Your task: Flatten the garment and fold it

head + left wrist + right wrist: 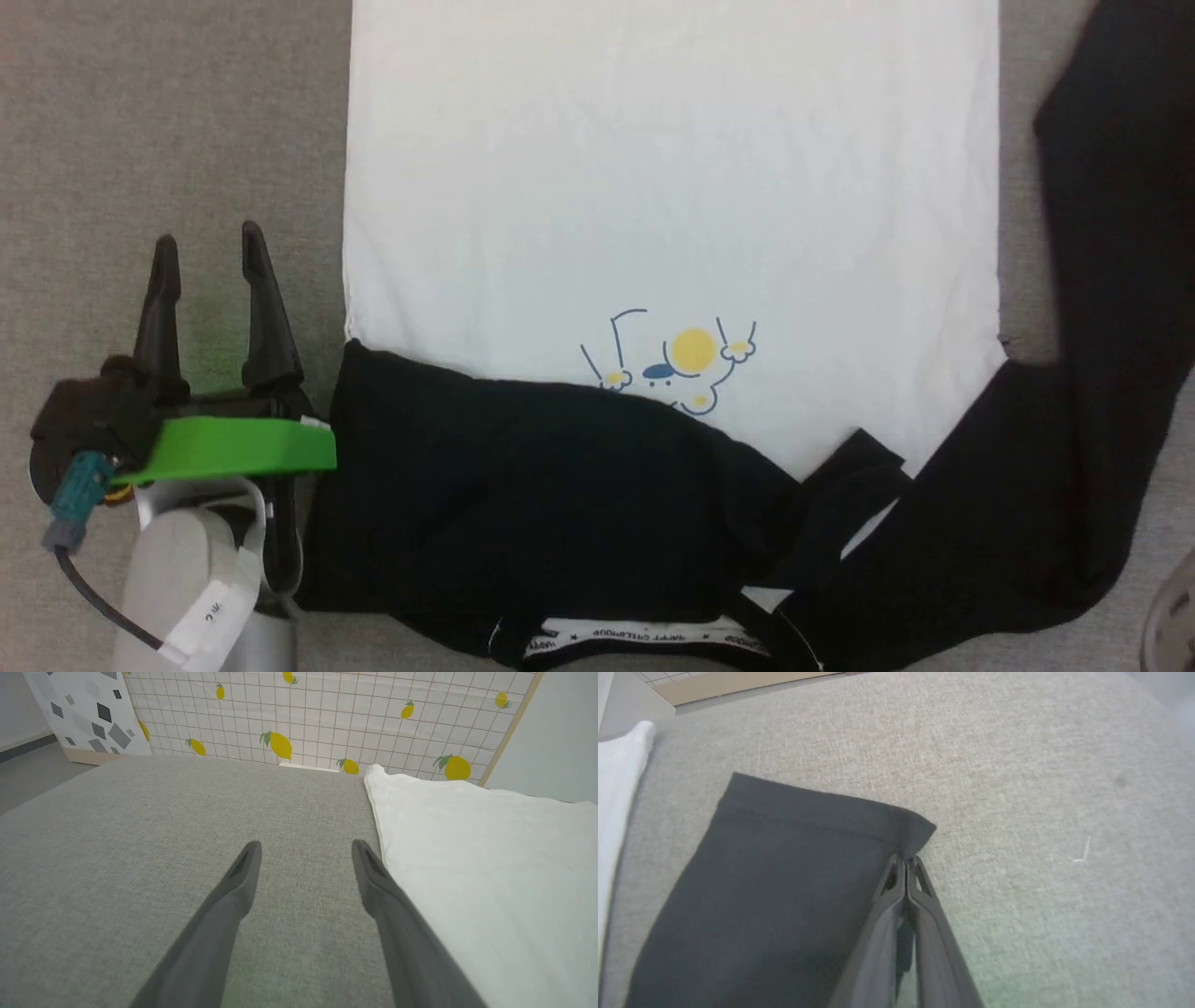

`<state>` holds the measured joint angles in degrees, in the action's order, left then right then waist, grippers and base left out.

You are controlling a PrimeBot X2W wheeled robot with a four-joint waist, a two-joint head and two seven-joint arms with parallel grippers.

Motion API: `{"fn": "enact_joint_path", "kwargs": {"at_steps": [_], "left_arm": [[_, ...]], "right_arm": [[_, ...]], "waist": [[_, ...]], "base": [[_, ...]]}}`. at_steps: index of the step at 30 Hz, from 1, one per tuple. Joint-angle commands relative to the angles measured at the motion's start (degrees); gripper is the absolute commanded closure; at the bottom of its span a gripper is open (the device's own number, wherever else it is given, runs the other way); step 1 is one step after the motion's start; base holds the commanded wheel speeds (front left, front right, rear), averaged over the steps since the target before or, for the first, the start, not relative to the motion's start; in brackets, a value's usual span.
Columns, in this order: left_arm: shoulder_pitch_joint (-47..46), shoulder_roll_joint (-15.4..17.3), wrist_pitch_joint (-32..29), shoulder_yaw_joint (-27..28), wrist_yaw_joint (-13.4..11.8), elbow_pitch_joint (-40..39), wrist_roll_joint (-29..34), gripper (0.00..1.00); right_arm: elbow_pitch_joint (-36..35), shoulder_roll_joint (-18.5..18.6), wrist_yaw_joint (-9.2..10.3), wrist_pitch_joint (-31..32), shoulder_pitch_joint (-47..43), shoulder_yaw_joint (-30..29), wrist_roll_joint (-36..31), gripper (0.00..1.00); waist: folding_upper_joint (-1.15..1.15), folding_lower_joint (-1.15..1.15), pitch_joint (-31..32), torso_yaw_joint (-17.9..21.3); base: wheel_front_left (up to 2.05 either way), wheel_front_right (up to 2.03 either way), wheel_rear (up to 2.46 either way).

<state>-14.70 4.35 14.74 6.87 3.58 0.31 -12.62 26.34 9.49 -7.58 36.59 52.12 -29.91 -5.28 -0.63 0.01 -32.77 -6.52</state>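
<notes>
The garment (653, 168) lies flat on the grey surface, white body up, with the cartoon print (686, 359) near the collar (644, 642). One black sleeve (523, 485) is folded across the chest. The other black sleeve (1111, 280) runs up the right side. My left gripper (209, 238) stands open over bare surface just left of the white body, nothing between its fingers (243, 877). The white edge (467, 858) lies beside its right finger. My right gripper (906, 858) is shut on the corner of the black sleeve's cuff (775, 868).
The grey woven surface (168, 112) extends left of the garment and past the cuff (1041, 788). Behind it stands a tiled wall with lemon prints (327, 714) and a board with grey shapes (88, 714). A pale rounded part (1178, 607) shows at the lower right edge.
</notes>
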Motion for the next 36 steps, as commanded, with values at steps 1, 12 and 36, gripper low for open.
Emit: {"fn": "enact_joint_path", "kwargs": {"at_steps": [1,12,36], "left_arm": [[1.2,-0.3,0.3,0.4,0.5,0.6,0.4,0.00],[10.2,-0.1,0.3,2.3,1.2,3.7,2.2,0.00],[14.9,0.9,-0.4,1.9,0.9,4.2,0.7,0.00]], "right_arm": [[-0.9,1.4,0.09,-1.7,-3.2,0.0,0.8,1.00],[-19.1,4.8,0.09,-5.5,-25.7,-4.3,7.0,1.00],[-62.6,2.5,0.09,3.9,-40.7,27.9,16.2,1.00]], "waist": [[0.63,-0.01,4.7,1.7],[0.63,-0.01,19.8,6.4],[0.63,-0.01,25.4,7.5]], "base": [[0.00,0.00,0.00],[0.00,0.00,0.00],[0.00,0.00,0.00]]}}
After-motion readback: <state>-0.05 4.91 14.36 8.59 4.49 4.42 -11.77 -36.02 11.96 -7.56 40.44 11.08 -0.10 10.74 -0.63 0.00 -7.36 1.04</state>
